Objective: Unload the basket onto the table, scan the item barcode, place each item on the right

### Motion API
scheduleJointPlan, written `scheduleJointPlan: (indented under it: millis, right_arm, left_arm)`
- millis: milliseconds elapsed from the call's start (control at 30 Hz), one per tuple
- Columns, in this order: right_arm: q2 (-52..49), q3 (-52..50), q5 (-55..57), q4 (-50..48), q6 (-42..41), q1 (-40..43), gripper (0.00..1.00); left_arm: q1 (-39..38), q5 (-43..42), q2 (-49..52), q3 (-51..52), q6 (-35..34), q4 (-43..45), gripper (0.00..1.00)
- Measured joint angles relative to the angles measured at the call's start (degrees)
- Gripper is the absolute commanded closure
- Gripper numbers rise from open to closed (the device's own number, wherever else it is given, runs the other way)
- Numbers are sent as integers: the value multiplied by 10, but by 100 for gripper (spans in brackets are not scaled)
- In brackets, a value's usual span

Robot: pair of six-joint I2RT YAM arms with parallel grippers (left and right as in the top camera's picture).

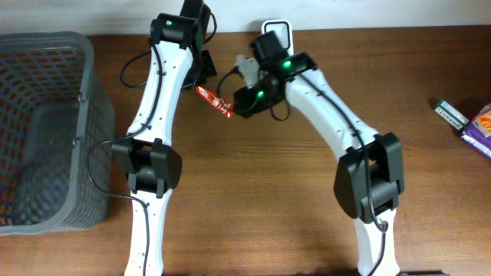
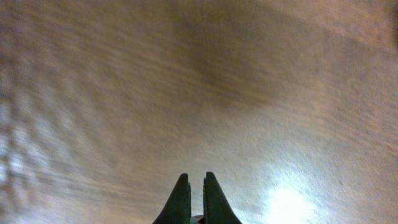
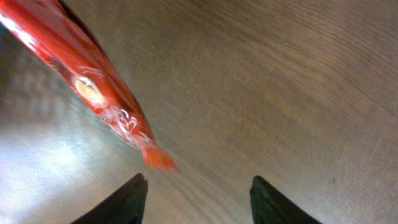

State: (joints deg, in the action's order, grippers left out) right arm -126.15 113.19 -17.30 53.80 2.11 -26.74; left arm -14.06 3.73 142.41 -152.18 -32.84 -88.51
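Shop checkout mock-up: shopping basket (image 1: 31,77), packaged goods (image 1: 453,113), wooden table (image 1: 253,192).

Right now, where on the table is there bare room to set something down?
Table is bare between left arm and right arm, and from right arm to the packets. Crowded at the back around the red stick.

One red snack stick (image 1: 215,102), one grey basket (image 1: 47,44), two robot arms (image 1: 156,107) (image 1: 337,126), and two small packets (image 1: 451,113) (image 1: 482,126).
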Motion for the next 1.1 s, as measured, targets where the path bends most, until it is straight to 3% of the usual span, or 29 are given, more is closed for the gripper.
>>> scheduleJointPlan:
  millis: [100,267,467,567,700,733,767,800,900,967,1000,1033,1067,1100]
  right_arm:
    - [0,0,62,-42,31,-34,49]
    - [0,0,81,-56,111,-44,43]
    - [0,0,87,-82,200,-98,42]
    - [0,0,110,-98,225,-118,57]
    - [0,1,122,-103,236,-118,60]
    - [0,1,123,-103,236,-118,66]
    - [0,1,125,-103,236,-118,80]
    - [0,1,127,-103,235,-118,85]
    - [-1,0,158,-115,220,-120,96]
    - [-1,0,165,-117,212,-121,96]
    - [-1,0,165,-117,207,-121,96]
    - [-1,0,165,-119,200,-122,96]
    - [-1,0,165,-122,188,-122,96]
    - [-1,0,167,-126,170,-121,96]
  left_arm:
    - [24,-44,7,1,-15,-13,100]
    - [66,-91,7,2,-35,-26,100]
    - [72,-124,7,2,-37,-34,100]
    - [72,-126,7,2,-37,-36,100]
    - [73,-136,7,2,-39,-36,100]
    - [73,-140,7,2,-39,-36,100]
    - [74,-145,7,2,-39,-36,100]
    - [74,-146,7,2,-41,-36,100]
    - [77,-152,7,2,-45,-33,100]
    - [78,-155,7,2,-48,-32,98]
    - [78,-155,7,2,-50,-32,81]
    - [79,-155,7,2,-51,-32,43]
    - [80,-155,7,2,-53,-32,30]
    - [82,-153,7,2,-52,-32,1]
